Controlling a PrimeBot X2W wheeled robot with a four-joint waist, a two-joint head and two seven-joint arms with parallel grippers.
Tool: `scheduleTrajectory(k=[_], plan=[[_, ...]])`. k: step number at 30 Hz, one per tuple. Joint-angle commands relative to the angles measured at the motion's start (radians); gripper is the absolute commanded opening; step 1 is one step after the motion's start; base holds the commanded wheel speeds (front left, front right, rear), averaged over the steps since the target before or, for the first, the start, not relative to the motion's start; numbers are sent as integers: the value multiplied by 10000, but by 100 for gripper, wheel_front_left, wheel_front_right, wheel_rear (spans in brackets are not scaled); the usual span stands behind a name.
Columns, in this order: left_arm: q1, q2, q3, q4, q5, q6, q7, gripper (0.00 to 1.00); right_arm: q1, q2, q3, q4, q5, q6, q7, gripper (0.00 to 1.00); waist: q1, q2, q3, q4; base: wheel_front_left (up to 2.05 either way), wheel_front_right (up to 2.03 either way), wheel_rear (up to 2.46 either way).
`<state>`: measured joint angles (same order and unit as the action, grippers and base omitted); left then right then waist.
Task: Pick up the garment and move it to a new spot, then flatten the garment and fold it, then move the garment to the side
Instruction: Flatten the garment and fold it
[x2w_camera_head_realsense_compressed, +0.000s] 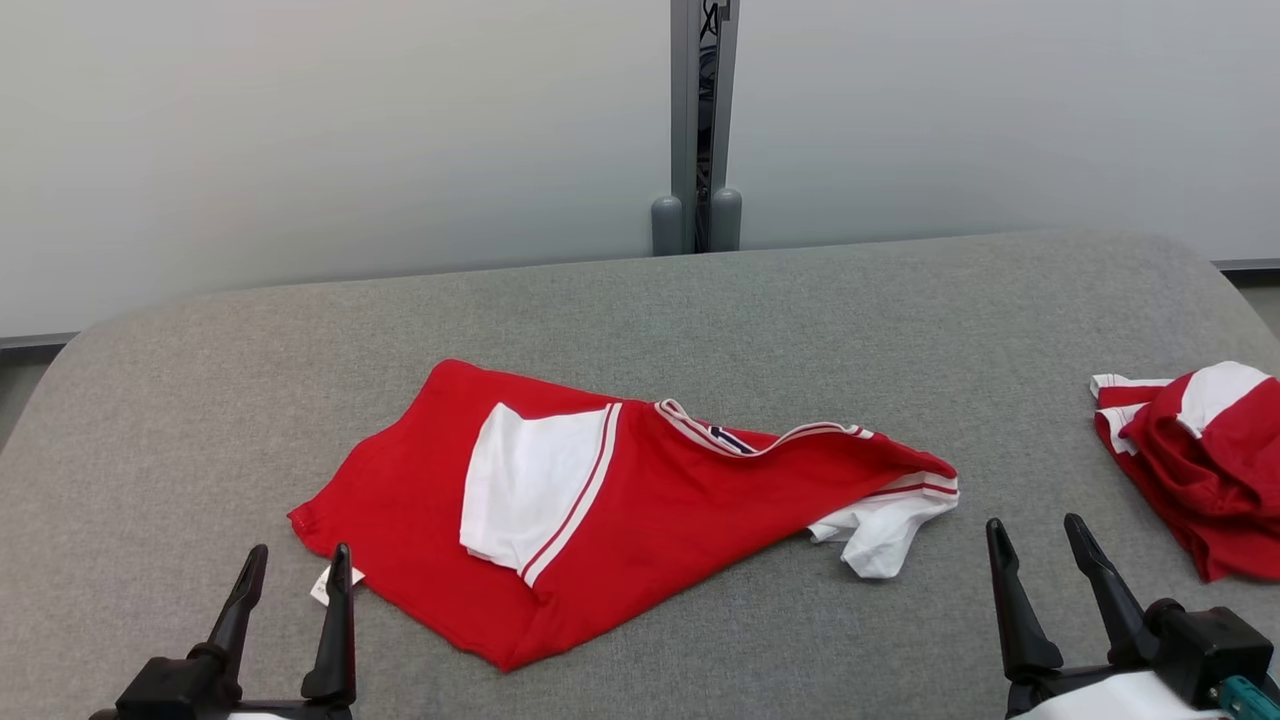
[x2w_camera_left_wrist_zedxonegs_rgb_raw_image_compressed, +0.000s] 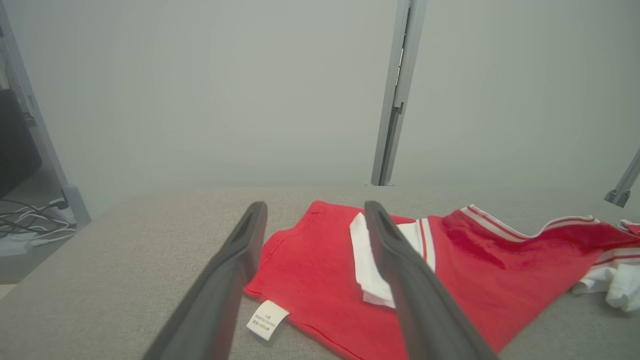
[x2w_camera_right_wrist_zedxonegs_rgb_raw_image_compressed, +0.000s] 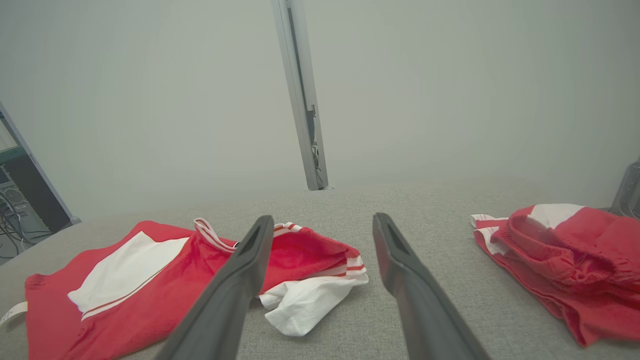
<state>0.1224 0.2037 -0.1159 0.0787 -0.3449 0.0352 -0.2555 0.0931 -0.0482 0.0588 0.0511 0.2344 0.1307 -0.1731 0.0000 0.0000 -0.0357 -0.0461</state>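
We see one red jersey garment (x2w_camera_head_realsense_compressed: 640, 510), soft and creased, with white sleeves and striped trim, at mid-table on the grey woven table (x2w_camera_head_realsense_compressed: 700, 320). Its long axis runs left-right, collar on the far side. One crumpled red-white heap (x2w_camera_head_realsense_compressed: 1200, 470) lies at right. Two grippers are near us: left gripper (x2w_camera_head_realsense_compressed: 300, 552) and right gripper (x2w_camera_head_realsense_compressed: 1033, 522), fingers spread wide, holding nothing.

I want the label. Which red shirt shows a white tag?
The spread-out middle shirt; its tag pokes from its left corner. The other shirt lies bunched, far right.

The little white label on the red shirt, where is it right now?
In the head view, the white label lies on the grey fabric tabletop at the red shirt's near-left corner, right beside the open left tool.
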Motion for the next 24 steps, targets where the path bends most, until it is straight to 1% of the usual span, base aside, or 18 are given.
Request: scheduleTrajectory(k=[1, 7, 14, 18, 24], plan=[[-71, 70, -7, -12, 35, 43, 38, 100, 72, -49, -9, -26, 1, 4, 50, 100, 0, 0, 17, 5, 0, 0, 0], [-194, 88, -70, -46, 55, 109, 44, 100, 110, -49, -45, -52, 20, 4, 48, 100, 0, 0, 73, 94, 0, 0, 0], [-336, 84, -182, -85, 93, 120, 65, 100, 66, -51, 0, -73, -3, 4, 147, 100, 0, 0, 160, 426, 0, 0, 0], [-431, 49, -276, -71, 112, 70, 50, 100, -123, -252, 230, -89, 20, 4, 355, 100, 0, 0, 224, 724, 0, 0, 0], [-852, -96, -562, 67, 149, -65, 35, 100, -865, -982, 902, 132, 535, 4, 1055, 100, 0, 0, 528, 1615, 0, 0, 0]])
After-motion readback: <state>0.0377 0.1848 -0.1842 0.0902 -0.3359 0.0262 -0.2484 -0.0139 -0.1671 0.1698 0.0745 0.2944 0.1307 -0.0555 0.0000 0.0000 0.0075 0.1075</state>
